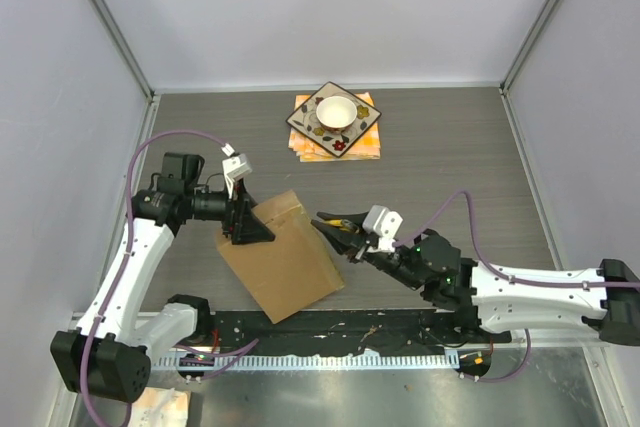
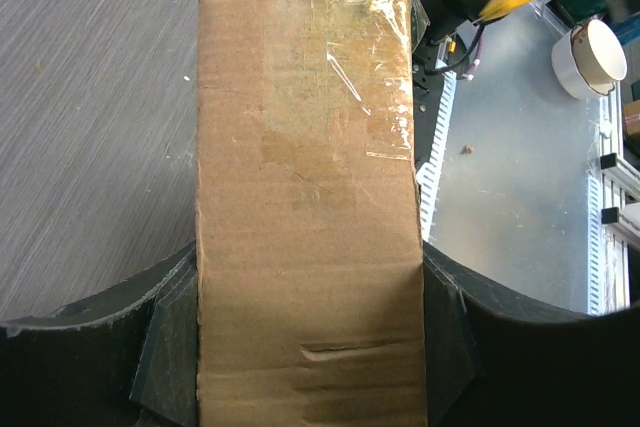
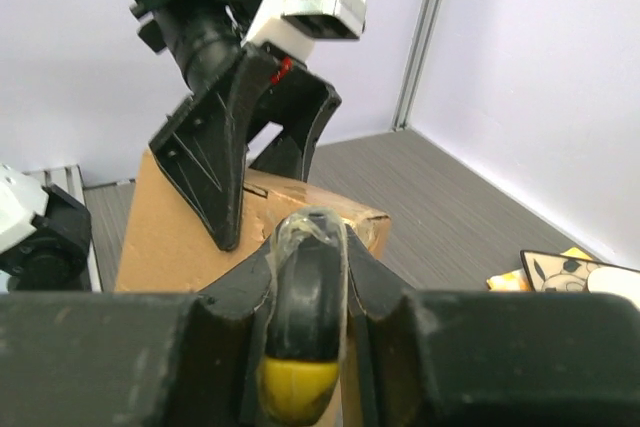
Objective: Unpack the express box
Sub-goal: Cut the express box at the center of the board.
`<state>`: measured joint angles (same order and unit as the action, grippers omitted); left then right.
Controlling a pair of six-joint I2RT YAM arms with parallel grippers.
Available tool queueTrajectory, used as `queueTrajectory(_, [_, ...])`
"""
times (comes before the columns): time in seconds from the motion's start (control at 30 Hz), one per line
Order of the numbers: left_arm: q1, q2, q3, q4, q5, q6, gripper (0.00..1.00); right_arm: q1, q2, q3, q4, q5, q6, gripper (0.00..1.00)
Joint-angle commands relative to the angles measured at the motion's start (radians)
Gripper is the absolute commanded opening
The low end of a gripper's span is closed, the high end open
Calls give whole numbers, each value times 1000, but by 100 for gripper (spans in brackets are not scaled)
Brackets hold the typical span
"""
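The left gripper (image 1: 243,220) squeezes the flat sides of the express box (image 1: 290,262). The box sits tipped up, well in front of the patterned plate (image 1: 312,119). Just right of the box, the right gripper (image 1: 343,231) pinches a black-and-yellow tool (image 3: 305,307). I think the trick is to hold the box firm and slide the tool's tip slowly along the clear tape (image 2: 385,77).

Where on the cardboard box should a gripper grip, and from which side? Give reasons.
Pinch the two broad faces, across the thickness, at the raised edge, coming from the left as the left gripper does. The cardboard box is flat and propped on one edge, so only its thickness fits between the jaws, and the taped end faces the tool held by the right gripper.
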<state>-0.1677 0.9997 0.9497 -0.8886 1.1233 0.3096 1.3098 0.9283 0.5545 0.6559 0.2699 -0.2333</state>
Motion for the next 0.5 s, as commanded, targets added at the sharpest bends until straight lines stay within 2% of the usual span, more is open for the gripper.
queueTrajectory(0.0, [7, -6, -32, 4, -46, 33, 9, 26, -80, -7, 56, 45, 11, 1])
queueTrajectory(0.47, [11, -13, -28, -35, -8, 78, 8, 42, 47, -11, 191, 75, -29, 1])
